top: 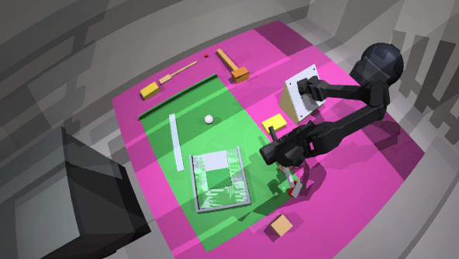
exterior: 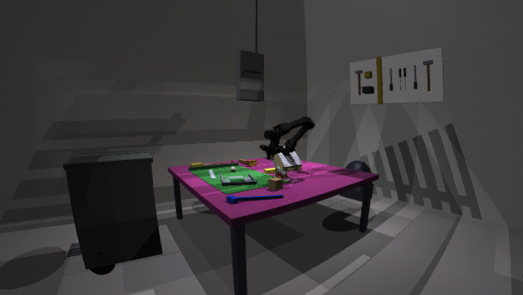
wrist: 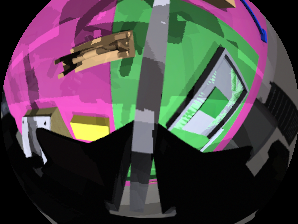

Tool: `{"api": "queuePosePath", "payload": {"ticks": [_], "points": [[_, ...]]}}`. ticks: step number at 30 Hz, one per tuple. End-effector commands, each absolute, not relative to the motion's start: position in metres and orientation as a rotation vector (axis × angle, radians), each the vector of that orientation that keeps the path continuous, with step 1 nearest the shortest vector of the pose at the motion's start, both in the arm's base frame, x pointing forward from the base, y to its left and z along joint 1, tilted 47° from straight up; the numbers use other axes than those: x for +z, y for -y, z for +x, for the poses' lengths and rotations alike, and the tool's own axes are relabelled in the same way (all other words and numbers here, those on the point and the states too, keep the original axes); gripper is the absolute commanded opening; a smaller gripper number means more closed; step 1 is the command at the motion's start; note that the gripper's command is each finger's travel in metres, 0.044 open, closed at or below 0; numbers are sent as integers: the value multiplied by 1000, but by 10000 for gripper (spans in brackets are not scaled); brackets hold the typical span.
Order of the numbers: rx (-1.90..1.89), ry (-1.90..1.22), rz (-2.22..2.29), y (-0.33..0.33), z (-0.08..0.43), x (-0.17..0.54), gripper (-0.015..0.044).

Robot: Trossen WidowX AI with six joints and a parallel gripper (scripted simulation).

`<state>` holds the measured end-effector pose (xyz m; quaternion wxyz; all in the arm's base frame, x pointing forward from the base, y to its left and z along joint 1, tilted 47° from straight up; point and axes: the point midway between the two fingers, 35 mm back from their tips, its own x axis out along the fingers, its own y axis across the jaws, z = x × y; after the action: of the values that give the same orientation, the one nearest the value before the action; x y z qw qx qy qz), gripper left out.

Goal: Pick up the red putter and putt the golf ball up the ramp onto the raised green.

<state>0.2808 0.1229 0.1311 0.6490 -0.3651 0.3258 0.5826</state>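
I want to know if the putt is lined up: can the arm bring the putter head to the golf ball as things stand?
Probably yes. The claw is shut on the putter, and the green mat between it and the golf ball looks open; the ramp sits off that line.

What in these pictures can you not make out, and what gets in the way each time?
- Where the end effector grips the putter: top view, the arm's wrist covers the upper shaft.
- Golf ball: missing from the wrist view, hidden behind the claw.
- Putter head's full outline: wrist view, cut off near the lens edge.
- Tools on the wall board: exterior view, too small to name surely.
- Ramp slope: exterior view, too small.
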Motion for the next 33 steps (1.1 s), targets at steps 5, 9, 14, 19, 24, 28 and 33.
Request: {"api": "queuePosePath", "payload": {"ticks": [5, 9, 14, 19, 24, 28, 33], "points": [[1141, -952, -860, -73, 316, 103, 0], [1068, -1014, -896, -46, 328, 91, 0], [1013, -1079, -919, -24, 337, 79, 0], [944, -1196, -934, 2, 346, 61, 0], [876, -1312, -947, 28, 354, 44, 0], [822, -1403, -958, 50, 358, 29, 0], [755, -1515, -971, 76, 361, 12, 0]]}}
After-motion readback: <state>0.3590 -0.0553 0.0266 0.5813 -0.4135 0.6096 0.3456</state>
